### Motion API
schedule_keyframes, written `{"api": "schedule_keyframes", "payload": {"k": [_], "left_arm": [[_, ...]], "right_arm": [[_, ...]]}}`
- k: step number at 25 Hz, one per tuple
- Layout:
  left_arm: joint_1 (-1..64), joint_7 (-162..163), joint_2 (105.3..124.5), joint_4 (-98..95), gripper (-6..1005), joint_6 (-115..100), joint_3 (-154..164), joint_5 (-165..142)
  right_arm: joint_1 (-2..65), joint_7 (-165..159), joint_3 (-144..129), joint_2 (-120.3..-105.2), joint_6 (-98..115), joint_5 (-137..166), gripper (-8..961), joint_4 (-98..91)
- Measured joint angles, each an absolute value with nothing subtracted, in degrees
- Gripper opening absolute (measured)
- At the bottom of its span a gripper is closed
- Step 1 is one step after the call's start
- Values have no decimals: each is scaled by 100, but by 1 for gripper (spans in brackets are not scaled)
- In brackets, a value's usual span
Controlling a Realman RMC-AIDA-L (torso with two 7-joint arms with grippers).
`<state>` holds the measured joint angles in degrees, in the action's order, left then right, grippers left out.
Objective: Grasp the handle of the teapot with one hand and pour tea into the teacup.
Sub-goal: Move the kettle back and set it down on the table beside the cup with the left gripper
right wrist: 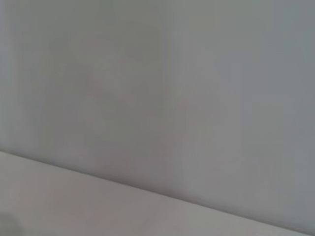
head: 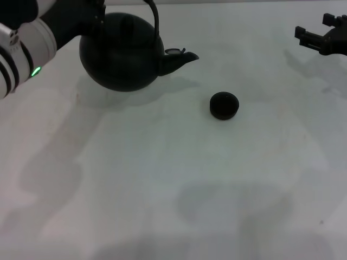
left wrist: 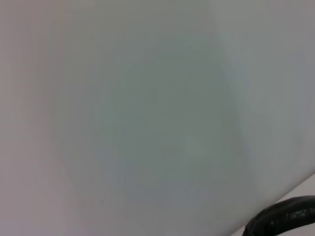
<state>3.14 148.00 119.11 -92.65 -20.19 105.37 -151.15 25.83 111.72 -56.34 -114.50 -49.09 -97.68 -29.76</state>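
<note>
In the head view the black teapot hangs at the far left, lifted off the white table, with its shadow spread beneath it. Its spout points right, toward the small dark teacup, which stands on the table to the right of the spout and nearer to me. My left gripper is above the pot at the picture's top edge, shut on the handle. A piece of the textured handle shows in the left wrist view. My right gripper is parked open at the far right. No tea is visible.
Only bare white table surrounds the teacup, in front and to the right. The right wrist view shows just a plain pale surface.
</note>
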Motion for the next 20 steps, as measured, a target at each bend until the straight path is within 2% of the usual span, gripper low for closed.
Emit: {"api": "schedule_keyframes", "payload": {"k": [12,20], "left_arm": [[237,14823,11912,-8796,116,-1890,10554,-14501],[-146,14792,11915,-8816,115,-1634,10779,-14500]], "right_arm": [[2556,11186,-5634,-11452,-4888,-9755,860,-2962],[2558,11165,-5634,-11436,-4876,-9746,860,-2961]]}}
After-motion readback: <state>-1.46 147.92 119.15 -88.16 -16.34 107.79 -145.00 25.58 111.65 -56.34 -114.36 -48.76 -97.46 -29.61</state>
